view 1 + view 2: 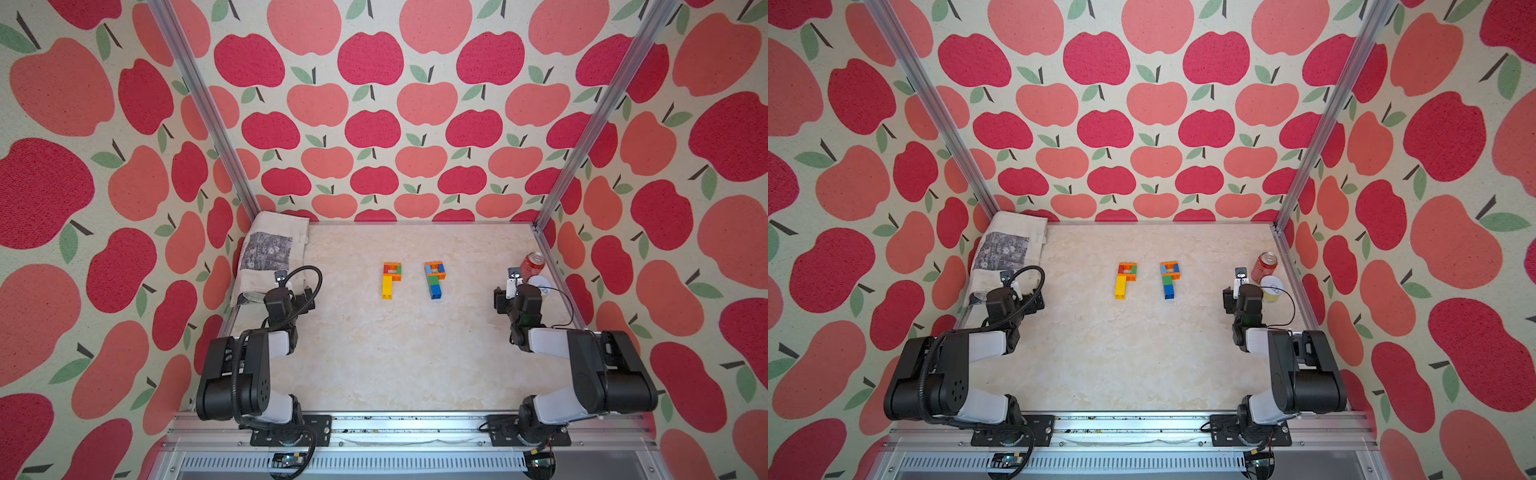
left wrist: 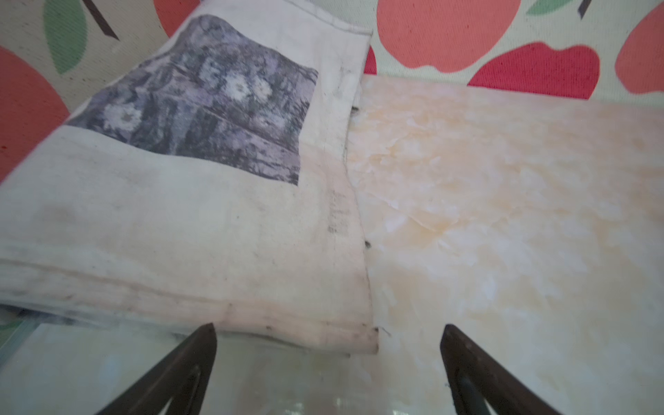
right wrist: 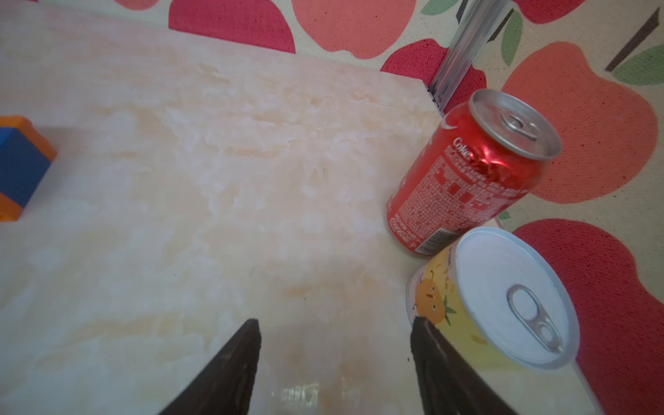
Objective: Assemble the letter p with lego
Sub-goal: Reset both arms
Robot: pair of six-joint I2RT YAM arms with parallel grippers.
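Two lego letter shapes lie flat mid-table in both top views. One lego shape [image 1: 390, 280] has an orange, red and green loop and a yellow stem. The other lego shape [image 1: 434, 279] has an orange and light-blue loop and a green and blue stem; its blue and orange end [image 3: 18, 165] shows at the edge of the right wrist view. My left gripper [image 2: 328, 327] is open and empty, at the near corner of a folded cloth, far from the lego. My right gripper [image 3: 336, 321] is open and empty over bare table, one finger beside a yellow can.
A folded white cloth with a grey print [image 1: 270, 257] lies against the left wall. A dented red soda can [image 1: 533, 264] and a yellow can with a white lid [image 3: 503, 305] stand by the right wall. Aluminium posts [image 1: 598, 112] mark the back corners.
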